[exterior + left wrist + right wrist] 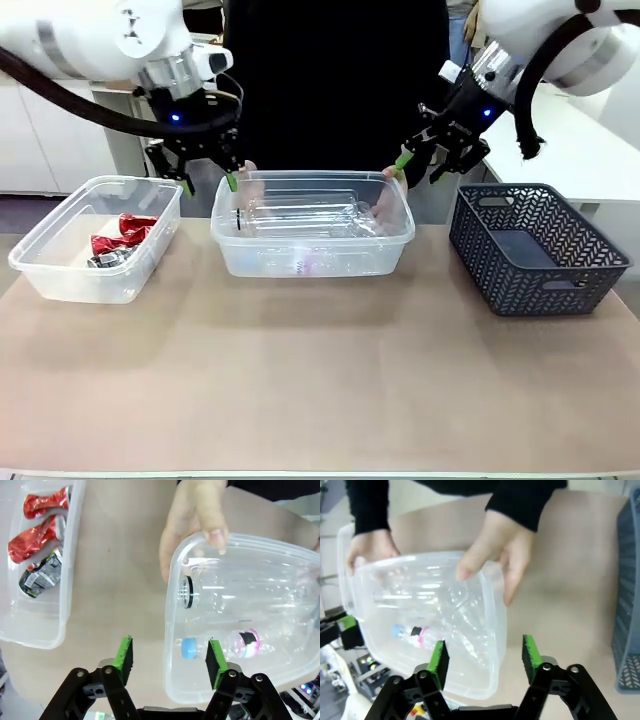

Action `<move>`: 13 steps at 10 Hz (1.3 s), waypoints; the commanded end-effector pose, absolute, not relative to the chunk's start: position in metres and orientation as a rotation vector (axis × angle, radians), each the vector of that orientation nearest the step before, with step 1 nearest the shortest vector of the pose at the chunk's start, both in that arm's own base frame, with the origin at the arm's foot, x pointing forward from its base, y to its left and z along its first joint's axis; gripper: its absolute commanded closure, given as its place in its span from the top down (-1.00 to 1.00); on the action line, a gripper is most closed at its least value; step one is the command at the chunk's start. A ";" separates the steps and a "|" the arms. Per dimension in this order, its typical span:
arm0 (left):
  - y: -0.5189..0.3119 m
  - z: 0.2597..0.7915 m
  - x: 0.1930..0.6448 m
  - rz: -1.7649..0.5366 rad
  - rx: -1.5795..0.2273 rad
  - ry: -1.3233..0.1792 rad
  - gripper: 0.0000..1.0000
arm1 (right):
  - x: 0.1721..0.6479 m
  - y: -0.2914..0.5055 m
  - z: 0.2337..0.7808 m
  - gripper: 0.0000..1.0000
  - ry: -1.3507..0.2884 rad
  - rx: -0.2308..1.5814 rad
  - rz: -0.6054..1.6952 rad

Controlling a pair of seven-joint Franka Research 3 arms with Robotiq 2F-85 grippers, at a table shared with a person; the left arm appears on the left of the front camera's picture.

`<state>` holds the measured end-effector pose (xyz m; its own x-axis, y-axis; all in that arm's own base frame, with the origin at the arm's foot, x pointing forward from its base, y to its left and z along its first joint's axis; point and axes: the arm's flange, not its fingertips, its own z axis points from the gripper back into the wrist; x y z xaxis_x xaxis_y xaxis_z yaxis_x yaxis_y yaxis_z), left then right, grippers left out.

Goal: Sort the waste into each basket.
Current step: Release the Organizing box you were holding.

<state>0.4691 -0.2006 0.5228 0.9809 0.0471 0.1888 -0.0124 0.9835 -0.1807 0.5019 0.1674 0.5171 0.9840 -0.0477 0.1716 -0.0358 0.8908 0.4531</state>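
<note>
Two open grippers, my left gripper (pixel 169 660) and right gripper (pixel 484 661), straddle the bottle tub's (pixel 312 262) end walls; the person's hands (pixel 505 560) apparently steady it.

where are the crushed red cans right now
The red cans lie inside the clear tub at the table's left end in the front view, beside the middle tub that holds the plastic bottles.

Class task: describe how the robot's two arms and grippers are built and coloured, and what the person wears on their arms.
Both arms are white with rounded shells and black cables along them. The left gripper and right gripper are black two-finger units with green pads; a blue light glows at each wrist. The person's hands are bare, below long black sleeves.
</note>
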 end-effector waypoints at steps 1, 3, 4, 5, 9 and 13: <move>-0.183 0.514 0.455 -0.038 -0.288 -0.249 1.00 | 0.491 0.160 0.497 1.00 -0.180 0.519 0.044; -0.175 0.509 0.462 -0.023 -0.442 -0.304 1.00 | 0.490 0.158 0.494 1.00 -0.212 0.523 0.068; -0.189 0.528 0.462 0.003 -0.276 -0.263 1.00 | 0.492 0.163 0.493 1.00 -0.198 0.513 0.086; -0.189 0.528 0.462 0.003 -0.276 -0.263 1.00 | 0.493 0.162 0.497 1.00 -0.173 0.480 0.037; -0.189 0.528 0.462 0.003 -0.276 -0.263 1.00 | 0.493 0.162 0.497 1.00 -0.173 0.480 0.037; -0.187 0.537 0.459 -0.007 -0.257 -0.283 1.00 | 0.493 0.162 0.495 1.00 -0.171 0.478 0.048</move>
